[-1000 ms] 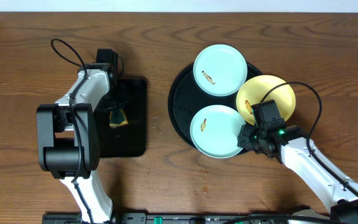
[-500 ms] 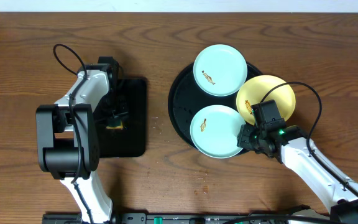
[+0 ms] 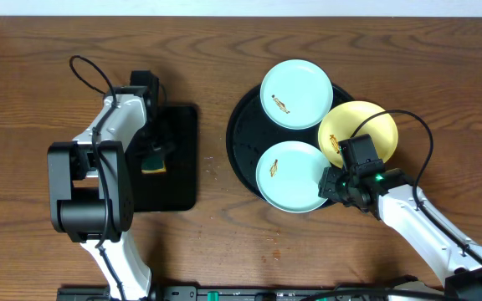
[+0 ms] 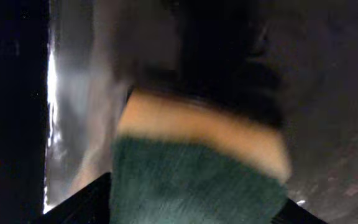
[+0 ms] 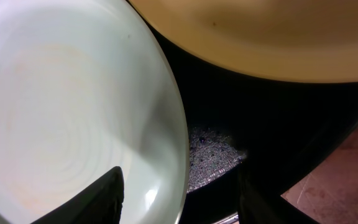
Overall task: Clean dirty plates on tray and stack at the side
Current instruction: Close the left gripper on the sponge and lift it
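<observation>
Three plates on tray; sponge on rectangular tray; right jaws apart, empty; left jaws: cannot tell.

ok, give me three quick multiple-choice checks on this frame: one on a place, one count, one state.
1. Where is the yellow plate?
A) over the right edge of the round tray
B) under a mint-blue plate
C) off the tray, far left

2. How many mint-blue plates lie on the tray?
A) one
B) two
C) three

3. The near mint-blue plate is:
A) spotless
B) marked with a brown smear
C) flipped upside down

Answers:
1 A, the overhead view shows it overlapping the tray's right side.
2 B, the far mint-blue plate and the near one are the only two.
3 B, the brown smear sits left of its centre and also shows in the right wrist view.
</observation>
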